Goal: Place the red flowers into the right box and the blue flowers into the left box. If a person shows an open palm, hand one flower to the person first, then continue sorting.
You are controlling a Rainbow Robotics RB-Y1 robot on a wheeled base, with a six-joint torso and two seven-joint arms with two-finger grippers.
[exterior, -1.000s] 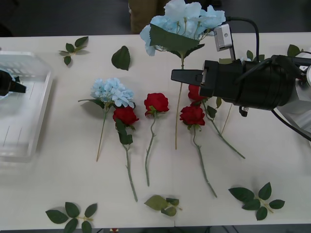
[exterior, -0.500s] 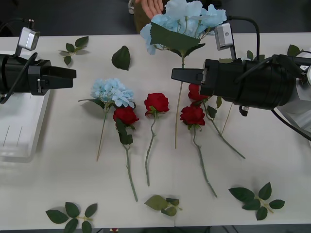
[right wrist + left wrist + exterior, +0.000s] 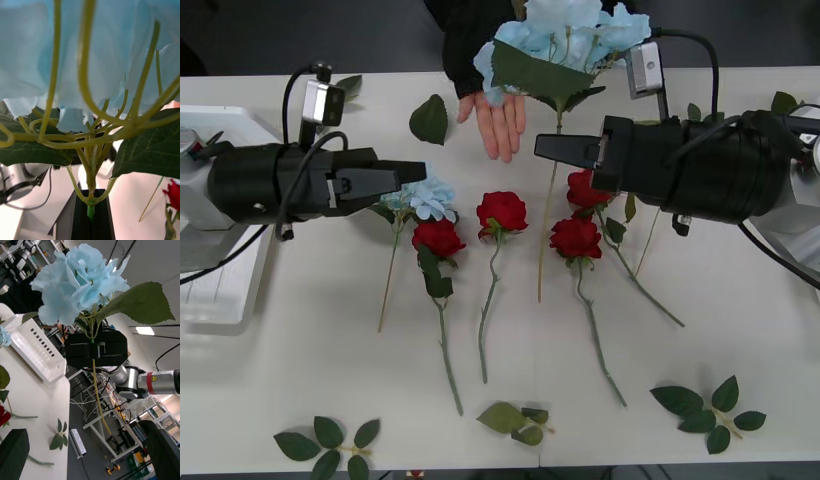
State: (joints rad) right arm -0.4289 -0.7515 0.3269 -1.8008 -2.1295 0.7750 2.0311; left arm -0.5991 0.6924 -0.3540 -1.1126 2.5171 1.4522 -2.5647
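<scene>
My right gripper (image 3: pixel 545 151) is shut on the stem of a blue flower (image 3: pixel 565 35) and holds it upright above the table's far middle; its head (image 3: pixel 75 281) and that gripper (image 3: pixel 92 350) also appear in the left wrist view. A person's open palm (image 3: pixel 498 120) lies on the table just left of it. My left gripper (image 3: pixel 412 171) is open, its fingers (image 3: pixel 13 452) apart, over a second blue flower (image 3: pixel 425 198). Several red flowers (image 3: pixel 502 211) lie in a row mid-table. The left box (image 3: pixel 265 262) stands at the left, the right box (image 3: pixel 35 350) beyond the right gripper.
Loose green leaf sprigs lie around the table: at the far left (image 3: pixel 330 95), beside the hand (image 3: pixel 429 119), along the near edge (image 3: pixel 325 445) (image 3: pixel 518 420) and at the near right (image 3: pixel 710 405). The long stems (image 3: pixel 445 350) point toward me.
My left arm has swung in from the left box to above the lying blue flower. A person's hand has come in and lies palm up. The right gripper still holds its flower.
</scene>
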